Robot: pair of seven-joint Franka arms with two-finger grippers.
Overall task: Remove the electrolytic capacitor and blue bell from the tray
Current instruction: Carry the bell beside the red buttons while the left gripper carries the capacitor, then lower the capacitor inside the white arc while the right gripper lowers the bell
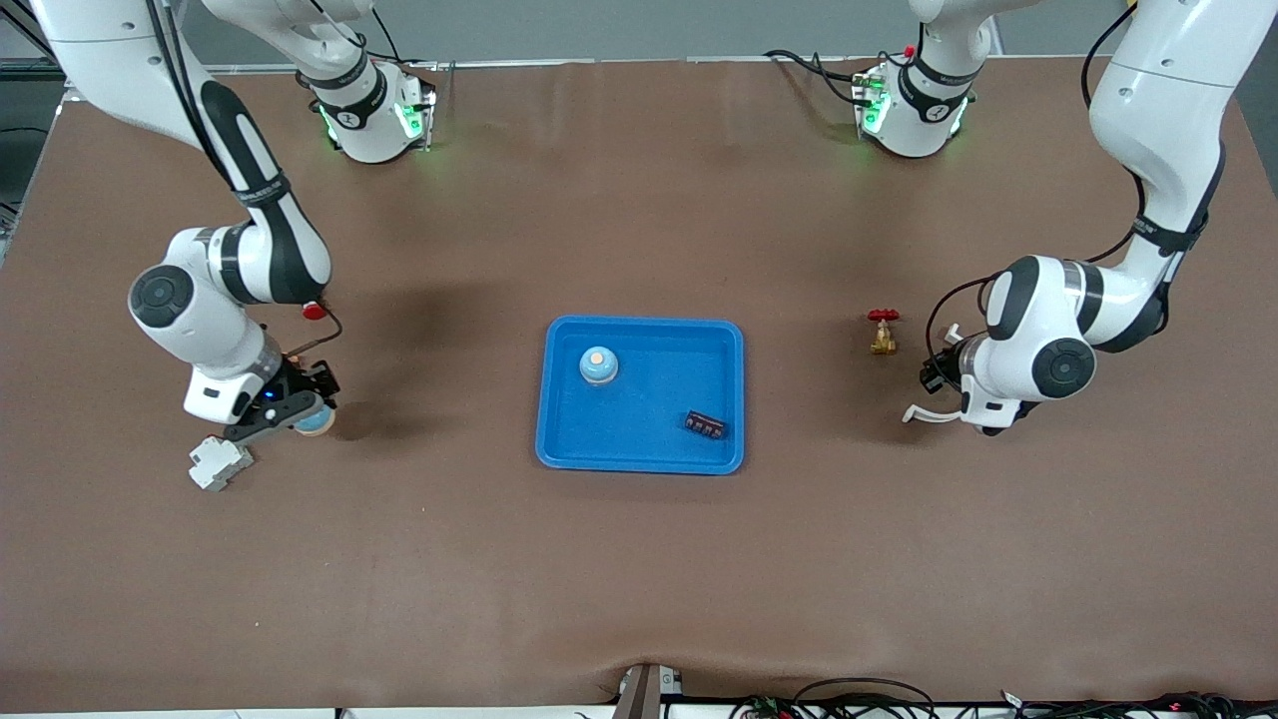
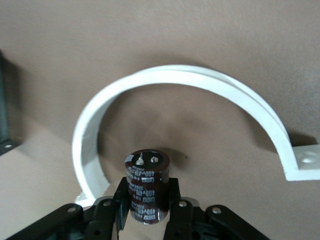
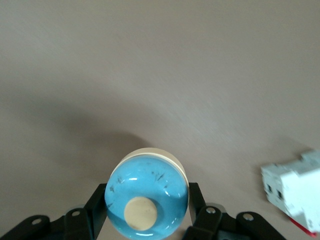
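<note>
My left gripper (image 2: 146, 196) is shut on a dark brown capacitor (image 2: 146, 184) with white print. It holds it upright, low over the table at the left arm's end (image 1: 986, 425). My right gripper (image 3: 147, 202) is shut on a blue bell (image 3: 148, 195) with a cream button. It is low over the table at the right arm's end (image 1: 300, 411), where the bell (image 1: 316, 422) also shows. A blue tray (image 1: 644, 321) lies at the table's middle. It holds a second blue bell (image 1: 598, 365) and a small dark component (image 1: 706, 425).
A white half-round clamp (image 2: 200, 77) lies on the table right beside the capacitor and also shows in the front view (image 1: 924, 413). A red-handled brass valve (image 1: 883, 332) stands between the tray and the left arm. A white breaker (image 1: 220, 462) lies beside the right gripper and shows in its wrist view (image 3: 295, 192).
</note>
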